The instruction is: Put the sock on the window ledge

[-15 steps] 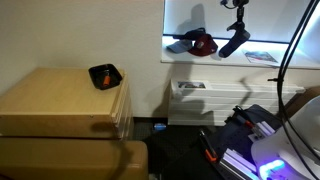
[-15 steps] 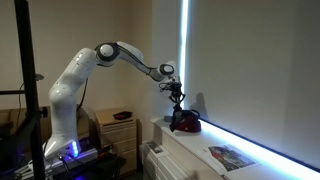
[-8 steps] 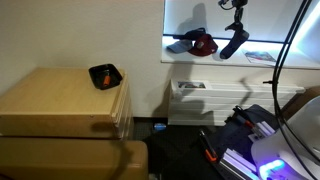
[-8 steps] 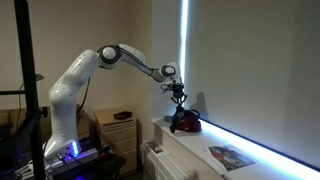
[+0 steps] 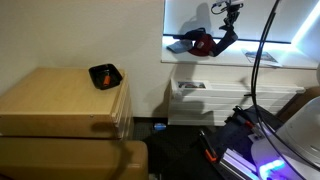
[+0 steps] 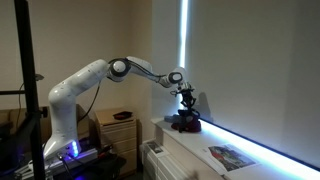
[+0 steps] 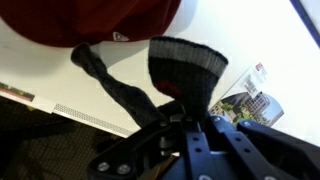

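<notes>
My gripper (image 5: pixel 232 14) is shut on a dark grey sock (image 5: pixel 226 43) that hangs from it over the white window ledge (image 5: pixel 270 63). In the wrist view the sock (image 7: pixel 183 70) shows its ribbed cuff and a long dangling end, pinched between my jaws (image 7: pixel 178 112). A red cap (image 5: pixel 204 42) lies on the ledge just beside the sock; it also shows in the wrist view (image 7: pixel 95 20) and in an exterior view (image 6: pixel 187 124), right under my gripper (image 6: pixel 186 96).
A magazine (image 5: pixel 262 57) lies on the ledge; it also shows in an exterior view (image 6: pixel 229 156) and in the wrist view (image 7: pixel 248 102). A dark tray (image 5: pixel 105 75) sits on a wooden cabinet (image 5: pixel 60 100). A white radiator (image 5: pixel 215 100) stands under the ledge.
My arm has stretched further over the ledge and lowered. The hanging sock has moved towards the red cap and now sits close beside it.
</notes>
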